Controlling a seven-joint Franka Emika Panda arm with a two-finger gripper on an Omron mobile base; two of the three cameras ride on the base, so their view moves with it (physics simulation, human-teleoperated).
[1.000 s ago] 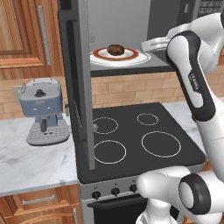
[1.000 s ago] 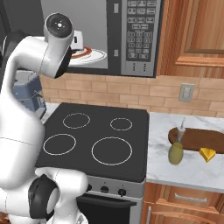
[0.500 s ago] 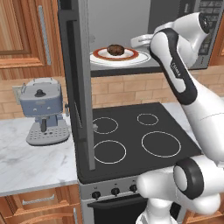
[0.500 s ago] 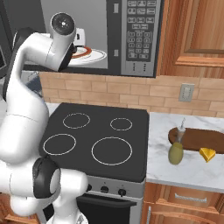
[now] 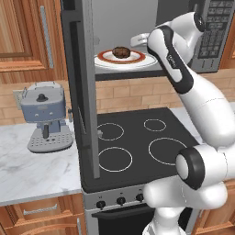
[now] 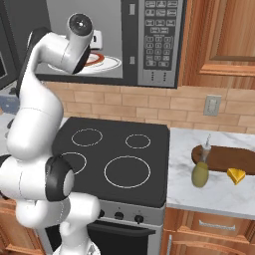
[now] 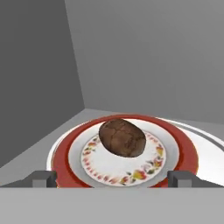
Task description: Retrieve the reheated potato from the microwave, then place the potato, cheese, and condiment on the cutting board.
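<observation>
The potato (image 7: pixel 122 137) is a dark brown lump in the middle of a red-rimmed white plate (image 7: pixel 188 153) inside the open microwave (image 6: pixel 158 40). My gripper (image 7: pixel 113 179) is open just in front of the plate, with its two fingertips (image 7: pixel 41 178) standing wide on either side of the potato and touching nothing. From the left base view, the potato (image 5: pixel 121 52) lies just left of my gripper (image 5: pixel 135 41). On the right counter, the olive condiment (image 6: pixel 200 172) stands at the front edge of the dark cutting board (image 6: pixel 234 158). The yellow cheese (image 6: pixel 236 175) lies beside them on the counter.
The microwave door (image 5: pixel 85 92) hangs open to the left, over the black stove top (image 5: pixel 137 142). A grey coffee machine (image 5: pixel 45 117) stands on the marble counter at the left. Wooden cabinets flank the microwave, and a wall outlet (image 6: pixel 212 105) sits above the right counter.
The arm has swung the hand into the microwave opening, closer to the plate and potato. The jaws have stayed wide open.
</observation>
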